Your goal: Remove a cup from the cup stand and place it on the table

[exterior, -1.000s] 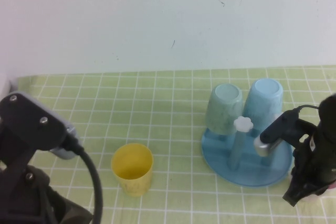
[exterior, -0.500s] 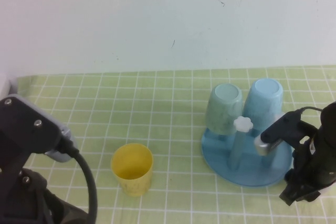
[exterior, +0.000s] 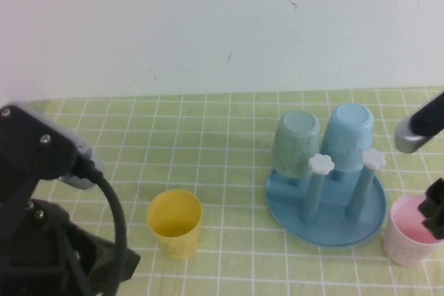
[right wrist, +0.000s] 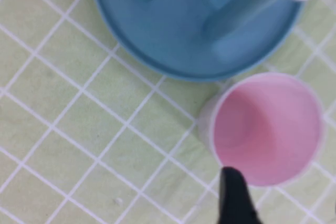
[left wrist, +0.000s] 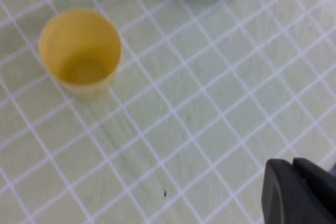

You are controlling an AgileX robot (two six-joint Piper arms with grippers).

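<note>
**Cup is down, upright, right under your right hand**

Your pink cup (exterior: 412,239) stands mouth-up on the green-gridded worktop (exterior: 229,171), just beside the near right edge of the blue cup stand (exterior: 326,206). In the right wrist view the cup (right wrist: 268,129) sits next to the stand's rim (right wrist: 157,61); whether the two touch I cannot tell. Its long axis is vertical, so it looks settled on its base rather than tipped.

Your right hand (exterior: 436,214) is directly above the cup's far right rim, with one dark finger (right wrist: 234,195) well above the lip of the cup. Only that one finger shows, but the hand is well open and has no grip on the wall. At this height, by my reckoning, a sideways pull does not risk dragging the rim and toppling the cup or nudging it against the stand.

Your left hand (left wrist: 302,192) is well apart from all this, high over bare cloth on the near left, holding nothing visible; it is fully shut. The yellow cup (exterior: 175,223) stands upright between it and the stand. The mint-green cup (exterior: 295,142) and light blue cup (exterior: 349,136) hang inverted on the stand's rear posts, and the two front posts are bare.
</note>
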